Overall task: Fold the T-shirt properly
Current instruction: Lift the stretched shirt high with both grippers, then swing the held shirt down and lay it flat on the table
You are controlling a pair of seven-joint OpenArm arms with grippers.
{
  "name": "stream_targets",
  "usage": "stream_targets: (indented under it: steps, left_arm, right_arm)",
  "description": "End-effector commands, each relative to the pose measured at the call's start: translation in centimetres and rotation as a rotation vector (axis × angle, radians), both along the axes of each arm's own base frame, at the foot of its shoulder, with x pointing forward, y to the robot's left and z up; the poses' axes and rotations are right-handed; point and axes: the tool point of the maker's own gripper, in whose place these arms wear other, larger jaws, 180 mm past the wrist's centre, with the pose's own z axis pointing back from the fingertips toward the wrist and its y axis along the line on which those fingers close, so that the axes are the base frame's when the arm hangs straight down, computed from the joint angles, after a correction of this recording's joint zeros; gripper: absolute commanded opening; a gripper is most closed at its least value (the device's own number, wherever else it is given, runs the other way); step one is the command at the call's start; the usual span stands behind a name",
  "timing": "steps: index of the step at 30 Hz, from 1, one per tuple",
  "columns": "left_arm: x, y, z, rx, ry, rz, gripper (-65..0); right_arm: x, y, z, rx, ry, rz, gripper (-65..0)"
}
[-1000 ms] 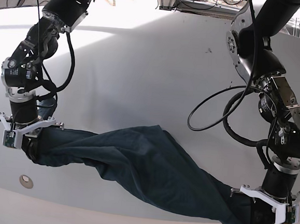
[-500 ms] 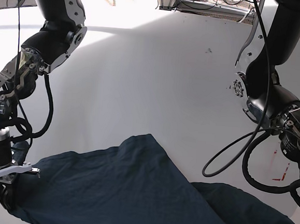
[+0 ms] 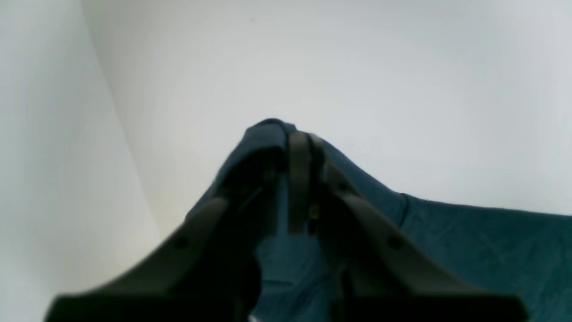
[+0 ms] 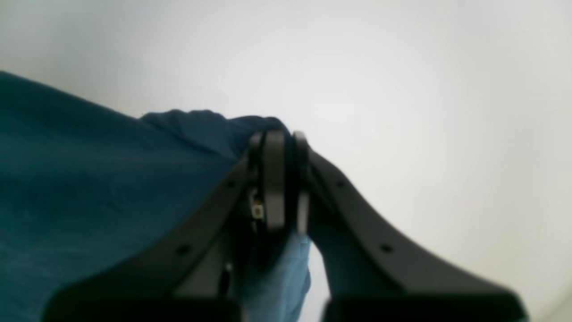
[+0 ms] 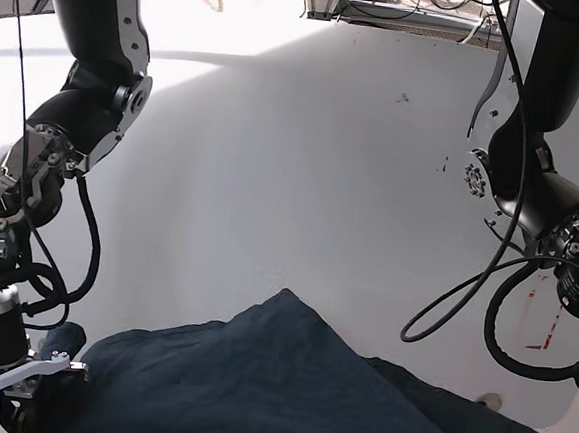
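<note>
Stretched sideways between both arms: T-shirt (image 5: 276, 386), left fingers (image 3: 300, 147) and right fingers (image 4: 280, 143) pinching opposite ends.

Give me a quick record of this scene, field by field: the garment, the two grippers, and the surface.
garment: dark navy T-shirt, bunched and stretched across the near edge
left gripper: shut on a fold of the T-shirt
right gripper: shut on another bunched edge of the T-shirt
surface: white table
fold progress: no neat fold visible yet
</note>
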Motion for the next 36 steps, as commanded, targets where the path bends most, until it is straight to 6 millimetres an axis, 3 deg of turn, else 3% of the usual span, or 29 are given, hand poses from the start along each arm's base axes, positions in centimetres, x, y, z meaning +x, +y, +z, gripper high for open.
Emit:
stream_targets:
  steps: [1, 12, 15, 17, 24, 29, 36]
  left_arm:
    - [-0.9, 0.0, 2.4, 0.004, -0.077, -0.003, -65.0]
    - [-0.8, -0.2, 2.4, 0.004, -0.077, -0.01, -65.0]
    - [-0.8, -0.3, 2.2, 0.005, -0.073, -0.012, -65.0]
    - [-0.6, -0.3, 1.5, 0.005, -0.058, -0.013, -65.0]
    - [0.3, -0.4, -4.1, 0.002, 0.066, -0.019, -65.0]
    - [0.2, -0.8, -8.6, -0.032, 0.146, -0.066, -65.0]
    - [-1.4, 0.3, -14.8, -0.097, 0.254, -0.073, -65.0]
  right_arm:
    - [-0.1, -0.1, 2.7, -0.003, -0.074, 0.003, -64.4]
    - [0.4, 0.6, 4.0, -0.015, -0.094, 0.022, -64.4]
    - [0.4, 0.6, 3.5, -0.019, -0.082, 0.022, -64.4]
    - [0.4, 0.7, 2.3, -0.02, -0.059, 0.023, -64.4]
    - [-0.3, 1.0, -3.9, -0.016, 0.053, 0.036, -64.5]
    - [-2.7, 0.4, -8.4, -0.007, 0.116, 0.015, -64.5]
    - [-5.7, 0.3, -14.2, 0.01, 0.237, 0.007, -64.5]
